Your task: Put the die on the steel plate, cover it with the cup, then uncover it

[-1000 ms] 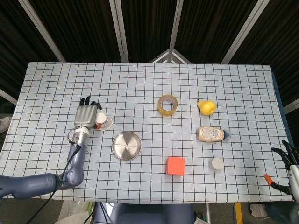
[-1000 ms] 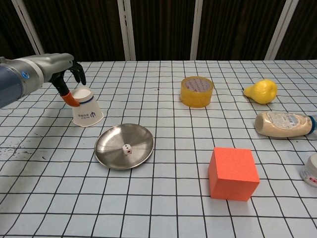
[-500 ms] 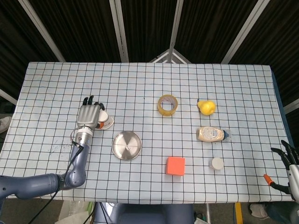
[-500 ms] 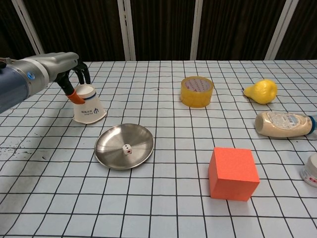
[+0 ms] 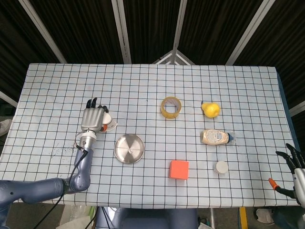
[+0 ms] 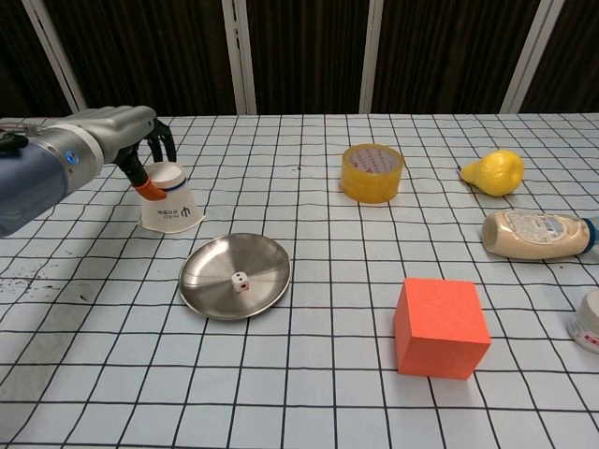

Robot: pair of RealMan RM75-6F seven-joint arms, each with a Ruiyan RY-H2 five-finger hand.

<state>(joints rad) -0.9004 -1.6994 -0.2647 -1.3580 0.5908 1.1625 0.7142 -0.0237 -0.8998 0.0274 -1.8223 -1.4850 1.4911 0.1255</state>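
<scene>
The left hand [image 5: 93,119] covers part of the cup [image 5: 110,125] in the head view. The right hand [image 5: 294,172] is cut off at the frame's corner. A white jar [image 6: 590,322] is clipped by the chest view's right edge.

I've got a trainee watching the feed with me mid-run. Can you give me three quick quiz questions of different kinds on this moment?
1. True or false: the die already lies on the steel plate.
2. Which hand is at the cup? A) left hand B) right hand C) neither
3. Fill in: the cup stands upside down on the ____, behind the plate.

Key: 1 true. 2 A; the left hand has its fingers around the cup's top, while the right hand hangs off the table's edge. 3 table.
</scene>
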